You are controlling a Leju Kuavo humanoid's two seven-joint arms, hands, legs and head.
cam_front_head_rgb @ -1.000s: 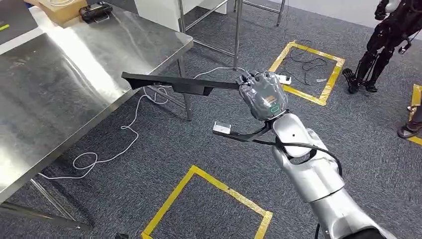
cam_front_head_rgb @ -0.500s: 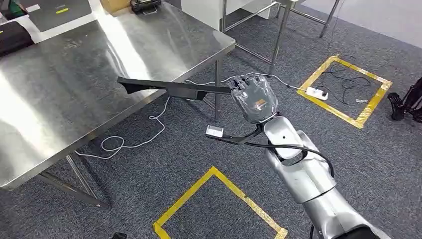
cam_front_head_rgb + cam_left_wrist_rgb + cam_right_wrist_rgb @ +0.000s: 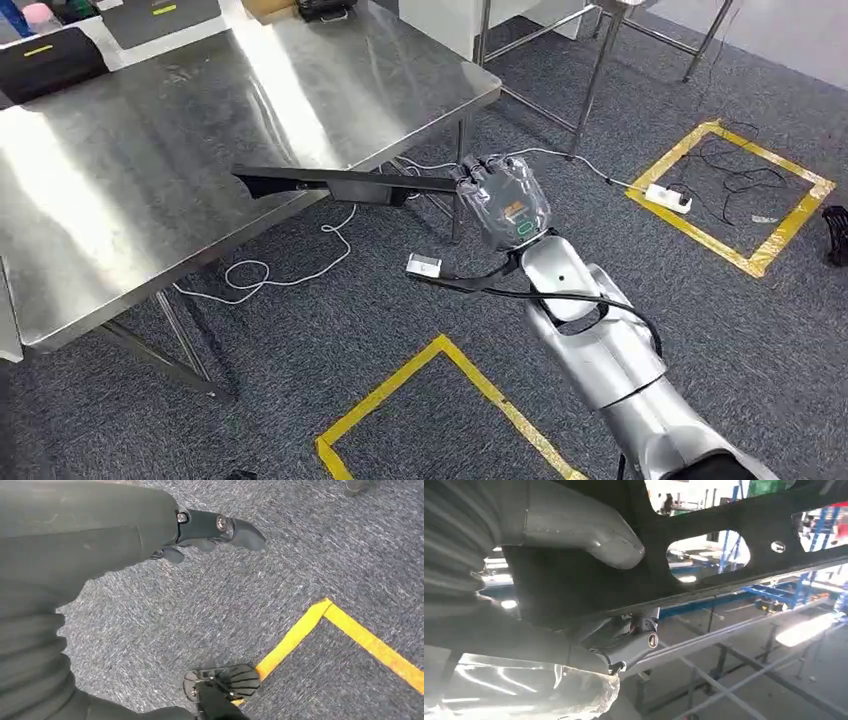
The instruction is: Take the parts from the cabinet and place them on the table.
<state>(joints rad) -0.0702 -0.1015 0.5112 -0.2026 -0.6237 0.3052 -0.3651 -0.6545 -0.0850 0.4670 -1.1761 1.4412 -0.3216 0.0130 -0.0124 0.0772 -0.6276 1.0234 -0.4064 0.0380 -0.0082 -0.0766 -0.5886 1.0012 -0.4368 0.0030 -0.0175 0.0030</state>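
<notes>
My right hand (image 3: 503, 200) grips one end of a long flat black part (image 3: 335, 182), held level in the air. Its far end reaches over the near edge of the steel table (image 3: 150, 150). In the right wrist view the same black part (image 3: 734, 545), with oval cut-outs, crosses the picture under my thumb, clamped in my right hand (image 3: 524, 570). My left hand (image 3: 210, 530) hangs over the carpet with its fingers loosely curled and nothing in it.
The table carries black cases (image 3: 50, 62) and a cardboard box (image 3: 270, 10) along its far side. White cable (image 3: 290, 265) lies under the table edge. Yellow tape squares (image 3: 440, 400) mark the carpet, with a power strip (image 3: 668, 198) to the right.
The camera has turned, so the table now sits further right and closer in the picture. My right hand still holds the black part level, its tip now further in over the table top.
</notes>
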